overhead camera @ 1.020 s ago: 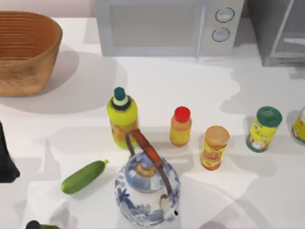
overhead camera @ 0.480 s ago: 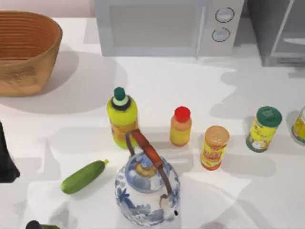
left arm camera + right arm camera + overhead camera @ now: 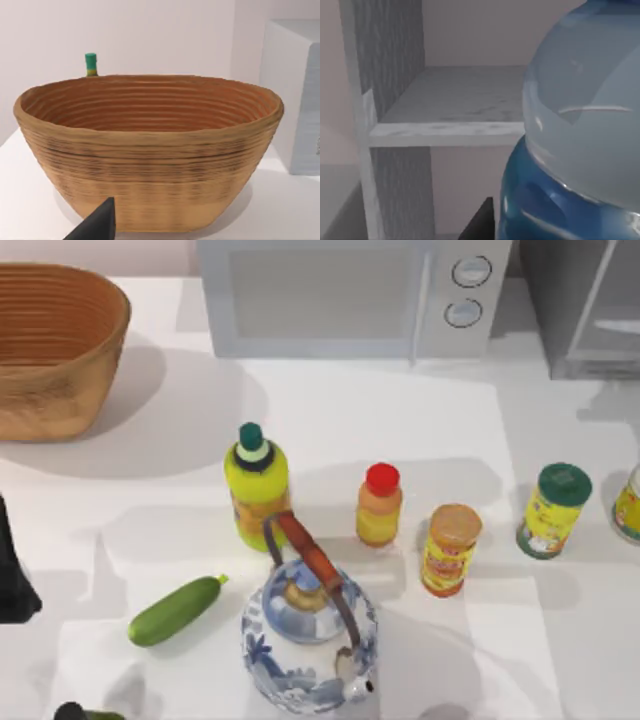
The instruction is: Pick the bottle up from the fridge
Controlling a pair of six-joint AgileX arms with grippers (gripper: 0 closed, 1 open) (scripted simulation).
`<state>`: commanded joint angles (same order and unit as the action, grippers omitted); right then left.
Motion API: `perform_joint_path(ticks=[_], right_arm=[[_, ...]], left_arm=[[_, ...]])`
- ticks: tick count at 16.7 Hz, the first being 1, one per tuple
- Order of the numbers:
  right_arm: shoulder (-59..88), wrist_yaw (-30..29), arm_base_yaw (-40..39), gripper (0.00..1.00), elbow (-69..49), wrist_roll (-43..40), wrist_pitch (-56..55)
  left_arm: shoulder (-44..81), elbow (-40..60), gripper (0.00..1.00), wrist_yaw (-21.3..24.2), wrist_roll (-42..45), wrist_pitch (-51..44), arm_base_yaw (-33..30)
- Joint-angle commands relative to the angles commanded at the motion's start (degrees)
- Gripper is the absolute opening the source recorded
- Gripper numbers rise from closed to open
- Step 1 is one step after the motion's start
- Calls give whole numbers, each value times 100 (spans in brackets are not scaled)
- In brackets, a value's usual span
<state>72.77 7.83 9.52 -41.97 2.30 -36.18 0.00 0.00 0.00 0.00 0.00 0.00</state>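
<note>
Standing on the white table (image 3: 560,640) in front of the white microwave with two round knobs (image 3: 355,295): a yellow-green bottle with a dark green cap (image 3: 256,485), a small orange bottle with a red cap (image 3: 379,504), an orange-lidded yellow canister (image 3: 450,549), a green-lidded yellow canister (image 3: 553,510) and a blue-and-white porcelain teapot with a brown handle (image 3: 308,628). A smooth green cucumber (image 3: 175,610) lies beside the teapot on its left. A ribbed woven wicker basket (image 3: 55,345) sits left of the microwave.

The grey metallic box-shaped fridge (image 3: 590,305) stands just right of the microwave at the table's back right corner. The right wrist view looks into it: grey speckled walls, a pale shelf (image 3: 450,112), and the tall clear plastic bottle with a bluish label band (image 3: 575,140) close against the camera. A dark fingertip of the right hand (image 3: 481,222) sits beside the bottle's label; whether it grips cannot be told.

The left hand (image 3: 95,227) is parked at the table's left edge, facing the basket; its opening cannot be told.
</note>
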Motion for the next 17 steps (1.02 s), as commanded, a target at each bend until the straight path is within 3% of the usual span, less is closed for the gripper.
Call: perform_joint_path(ticks=[9,13,17], right_arm=[[-5572,-610,-691,0,2894,-69,2936],[-6905,-743,-886,0,3891,-181,3459],[-7276,-783,-952,0,4197,-230,3617]], left_arm=[[0,0,100,0,0,0,0],[0,0,100,0,0,0,0],[0,0,100,0,0,0,0]])
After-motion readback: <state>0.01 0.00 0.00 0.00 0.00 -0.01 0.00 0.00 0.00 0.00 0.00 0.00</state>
